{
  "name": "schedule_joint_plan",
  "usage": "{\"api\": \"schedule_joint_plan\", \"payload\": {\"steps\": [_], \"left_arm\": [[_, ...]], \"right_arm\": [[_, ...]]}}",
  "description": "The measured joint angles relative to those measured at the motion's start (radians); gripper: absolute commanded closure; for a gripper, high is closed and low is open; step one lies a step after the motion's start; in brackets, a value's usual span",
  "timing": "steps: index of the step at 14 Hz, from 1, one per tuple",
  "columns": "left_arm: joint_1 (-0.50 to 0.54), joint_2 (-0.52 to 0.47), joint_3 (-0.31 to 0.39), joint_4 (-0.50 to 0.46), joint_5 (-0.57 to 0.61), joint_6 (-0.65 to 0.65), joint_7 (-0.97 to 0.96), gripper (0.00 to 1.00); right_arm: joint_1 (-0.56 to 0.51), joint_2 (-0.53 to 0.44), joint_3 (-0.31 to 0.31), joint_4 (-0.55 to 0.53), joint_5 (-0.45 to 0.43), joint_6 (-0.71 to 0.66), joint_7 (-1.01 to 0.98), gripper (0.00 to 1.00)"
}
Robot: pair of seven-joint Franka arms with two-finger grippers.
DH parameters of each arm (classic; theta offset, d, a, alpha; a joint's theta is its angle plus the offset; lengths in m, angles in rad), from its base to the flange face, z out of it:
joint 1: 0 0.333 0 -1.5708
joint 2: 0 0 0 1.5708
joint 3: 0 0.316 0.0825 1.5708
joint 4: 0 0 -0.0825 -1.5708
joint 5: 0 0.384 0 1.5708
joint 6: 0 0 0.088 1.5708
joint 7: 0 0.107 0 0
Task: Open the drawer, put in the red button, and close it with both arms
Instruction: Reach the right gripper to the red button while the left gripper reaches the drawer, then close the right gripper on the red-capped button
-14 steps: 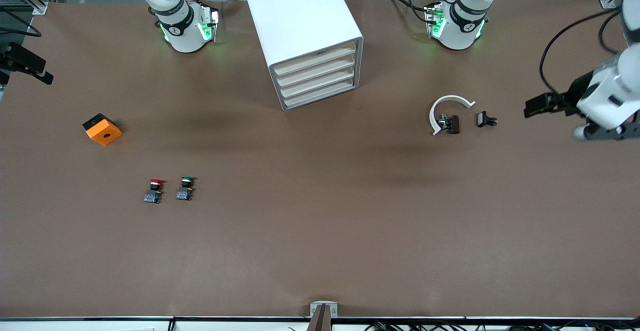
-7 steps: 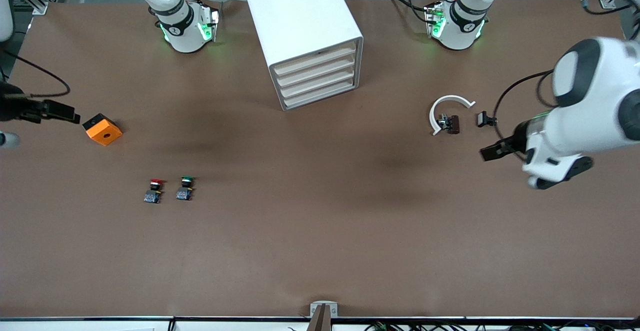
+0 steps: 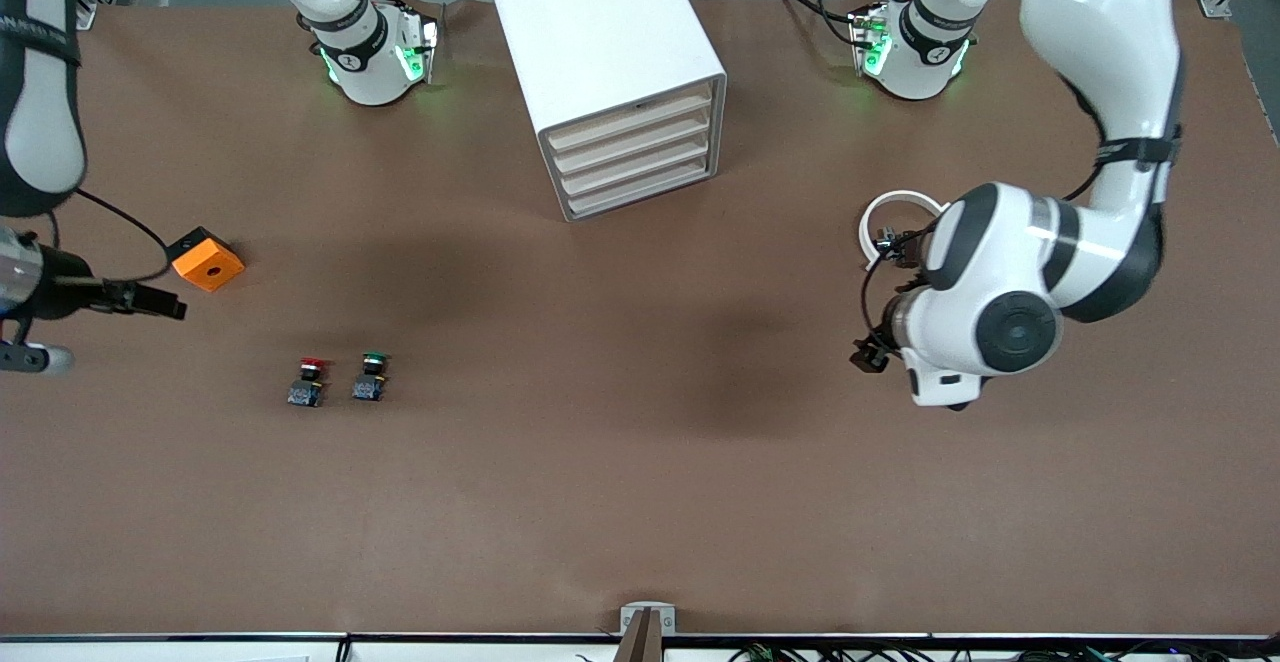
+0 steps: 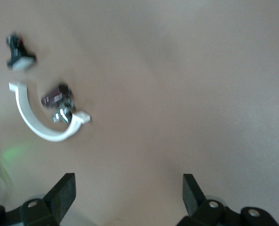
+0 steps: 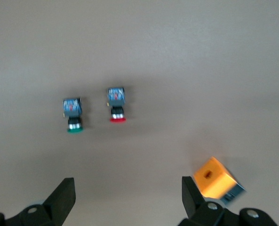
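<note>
- I see the drawer (image 3: 632,110), top of four in the white cabinet (image 3: 600,52), fully closed; the cabinet stands at the middle of the table's edge along the robots' bases.
- The red button (image 3: 309,382) lies on the brown table (image 3: 640,482), well toward the right arm's end and nearer the front camera than the cabinet, with the green button (image 3: 370,377) just beside it, apart.
- An orange cube (image 3: 207,259) sits near the table edge at the right arm's end, farther from the front camera than both buttons.
- My right gripper (image 3: 160,304) hangs over the table by that cube, fingers (image 5: 59,200) spread wide and empty in the right wrist view.
- My left gripper (image 3: 868,356) hangs over bare table toward the left arm's end, fingers (image 4: 61,193) likewise parted, holding nothing.
- A white curved part (image 4: 40,123) lies near the left gripper, with a small dark clip (image 4: 59,96) inside its curve and another small dark piece (image 4: 19,54) close by.
</note>
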Motion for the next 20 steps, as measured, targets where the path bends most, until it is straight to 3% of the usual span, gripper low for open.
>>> {"api": "schedule_joint_plan", "payload": {"steps": [5,12,20], "left_arm": [[-0.099,0.069,-0.004,0.002,-0.126,-0.005,-0.451,0.0],[-0.175,0.122,-0.005,0.001,-0.318,-0.123,-0.655,0.0],[-0.194,0.171,-0.005,0.001,-0.464,-0.13,-0.792,0.0]], "right_arm": [[0.025,0.1,0.009,-0.088,0.008,0.238,0.015,0.0],[0.071,0.216,0.013,-0.217,0.01,0.605,0.02,0.0],[0.097,0.348,0.014,-0.222,0.013,0.741,0.101,0.0]]}}
